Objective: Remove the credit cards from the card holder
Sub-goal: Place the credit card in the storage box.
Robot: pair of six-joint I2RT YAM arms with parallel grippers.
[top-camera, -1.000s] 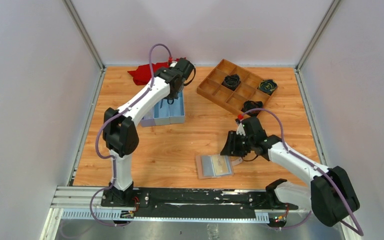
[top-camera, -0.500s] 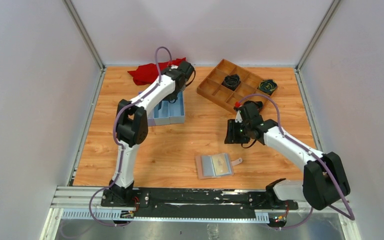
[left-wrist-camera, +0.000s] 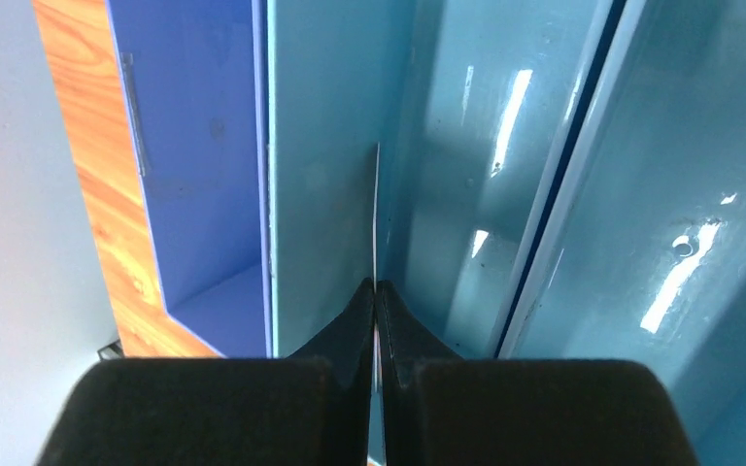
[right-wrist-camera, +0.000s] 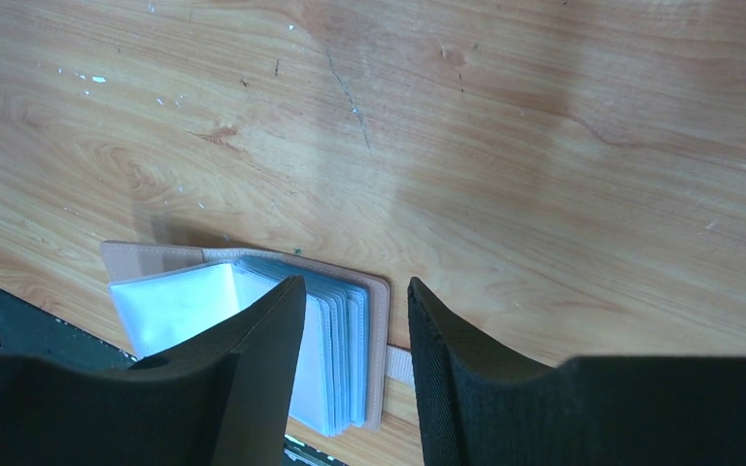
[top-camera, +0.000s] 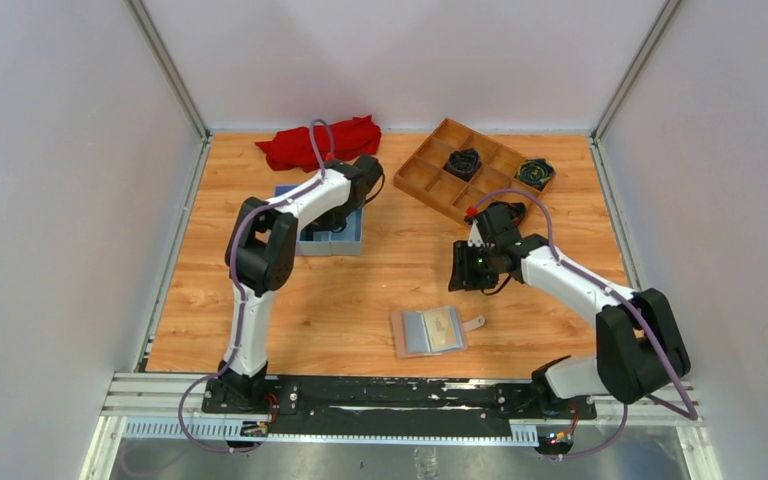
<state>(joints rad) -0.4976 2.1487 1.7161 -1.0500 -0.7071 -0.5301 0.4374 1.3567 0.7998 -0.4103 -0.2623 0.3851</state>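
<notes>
Progress looks partial: my left hand (left-wrist-camera: 376, 291) pinches one thin credit card (left-wrist-camera: 376, 209) edge-on inside the blue tray (left-wrist-camera: 204, 146). My right hand (right-wrist-camera: 355, 288) hovers half-open and empty above the card holder (right-wrist-camera: 185, 301), which lies open on the table (right-wrist-camera: 544, 146), probably with more cards inside.

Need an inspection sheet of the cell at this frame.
Surface: wood-grain table, small scuffs.
Job's things: card holder lying open near the front edge; one credit card edge-on in the left gripper.
Clutter: blue tray, red cloth, wooden grid tray holding black items.
Grippers: left gripper shut on the card at the blue tray; right gripper open above the holder.
Cables: purple cables along both arms, no snag seen.
Surroundings: pale walls, metal rail at the near edge.
</notes>
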